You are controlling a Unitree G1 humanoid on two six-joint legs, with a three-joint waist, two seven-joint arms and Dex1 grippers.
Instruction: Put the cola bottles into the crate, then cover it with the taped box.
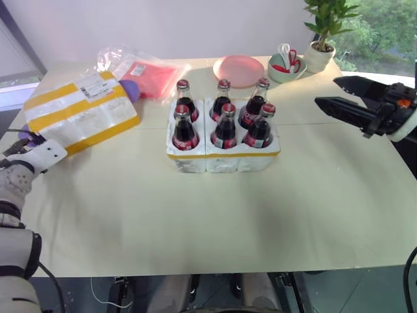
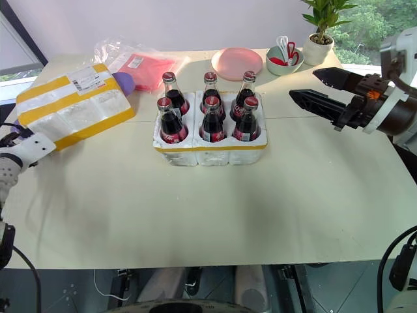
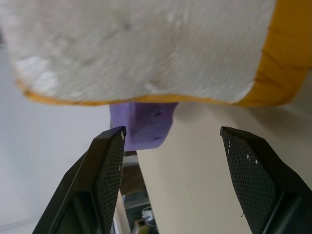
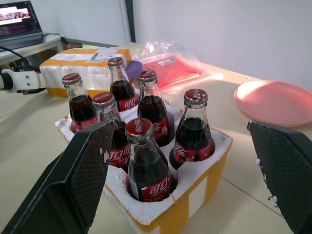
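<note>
The cola bottles (image 1: 225, 120) are all six standing upright in the wells of the crate (image 1: 223, 158), in two rows of three, red caps up. The crate is sitting near the middle of the tabletop (image 1: 215, 222), its yellow tape band running along the near wall just under the rim.

The taped box (image 1: 81, 111) is lying on the far-left part of the tabletop, well apart from the crate, with its shipping label facing up and its right end propped up on a purple object (image 1: 129, 89). In the left wrist view another purple piece (image 3: 141, 124) is showing under the box's near-left corner.

The left tool (image 3: 170, 161) is sitting just beside that near-left corner of the taped box; its two fingers (image 3: 105, 170) are standing apart with nothing between them, and the foam edge is lying just beyond the tips. The right tool (image 2: 319, 88) is hovering above the tabletop to the right of the crate, pointing towards the bottles, its jaws spread wide and gripping nothing.

Behind the crate a clear bag with red contents (image 1: 146, 75), a pink plate (image 1: 238, 70), a pale bowl (image 1: 285, 68) and a potted plant (image 1: 322, 36) are sitting along the far edge.
</note>
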